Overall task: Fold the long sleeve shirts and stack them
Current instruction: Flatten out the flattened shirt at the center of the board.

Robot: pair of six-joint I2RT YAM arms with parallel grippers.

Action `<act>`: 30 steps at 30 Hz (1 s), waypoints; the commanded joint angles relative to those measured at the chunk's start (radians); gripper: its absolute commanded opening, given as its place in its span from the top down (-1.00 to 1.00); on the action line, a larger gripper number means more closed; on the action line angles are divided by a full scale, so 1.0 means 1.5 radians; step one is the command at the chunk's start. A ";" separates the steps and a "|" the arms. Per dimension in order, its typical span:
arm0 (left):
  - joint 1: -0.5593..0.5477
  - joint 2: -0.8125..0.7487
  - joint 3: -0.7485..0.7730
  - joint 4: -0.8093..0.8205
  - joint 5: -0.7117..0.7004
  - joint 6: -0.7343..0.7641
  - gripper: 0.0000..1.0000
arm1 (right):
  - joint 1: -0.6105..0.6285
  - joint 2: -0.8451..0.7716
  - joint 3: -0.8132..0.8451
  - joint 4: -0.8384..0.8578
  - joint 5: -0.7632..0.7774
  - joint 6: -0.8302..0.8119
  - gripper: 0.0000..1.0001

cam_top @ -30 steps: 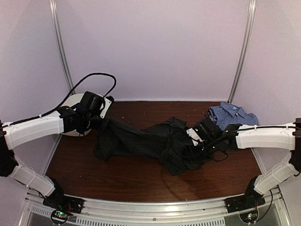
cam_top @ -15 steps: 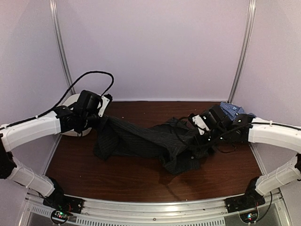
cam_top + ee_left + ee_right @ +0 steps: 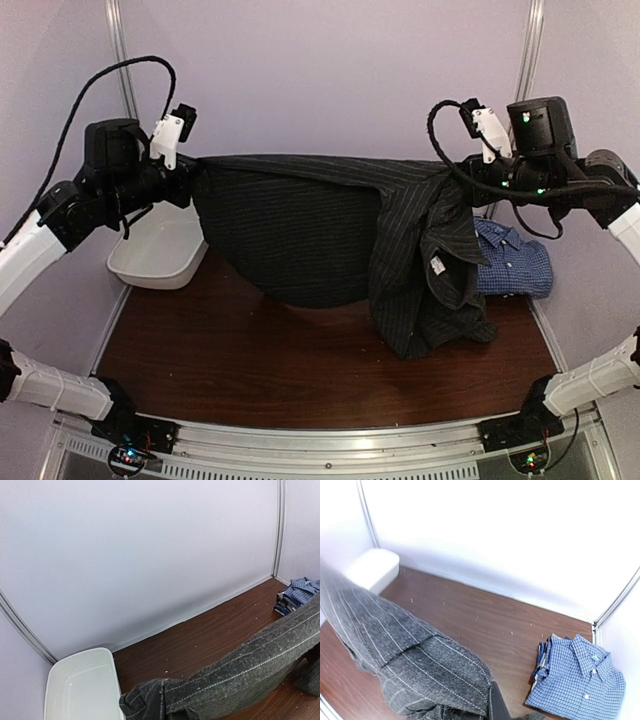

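Holding black shirt [image 3: 300, 235] high, arms [image 3: 50, 220] [image 3: 612, 195] spread

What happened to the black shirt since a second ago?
Both arms rose and lifted the black shirt up from the table, spreading it between them. The right pincer closed on it; the left pincer kept its hold. The folded blue shirt and the white tub stayed put.

The black shirt [image 3: 300, 230], pinstriped, hangs spread between the left gripper [image 3: 192, 178] and right gripper [image 3: 452, 178]. The blue-checked shirt [image 3: 512, 262] lies folded below the right gripper.
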 commanded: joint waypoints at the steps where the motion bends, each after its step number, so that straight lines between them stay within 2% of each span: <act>1: 0.010 -0.048 0.052 -0.045 0.038 0.015 1.00 | -0.006 0.000 0.029 -0.096 -0.052 -0.036 1.00; 5: 0.010 -0.118 0.094 -0.062 0.109 -0.008 1.00 | -0.004 -0.046 0.038 -0.098 -0.184 -0.033 1.00; 11: 0.010 -0.177 0.162 -0.095 0.276 -0.086 1.00 | -0.004 -0.148 0.062 -0.049 -0.404 0.013 1.00; 14: 0.010 -0.197 0.195 -0.094 0.336 -0.122 1.00 | -0.004 -0.182 0.078 -0.023 -0.472 0.043 1.00; 21: 0.010 -0.230 0.271 -0.071 0.403 -0.195 1.00 | -0.004 -0.212 0.159 0.005 -0.543 0.112 1.00; 30: 0.010 -0.242 0.276 -0.070 0.365 -0.188 1.00 | -0.005 -0.230 0.157 0.023 -0.554 0.154 1.00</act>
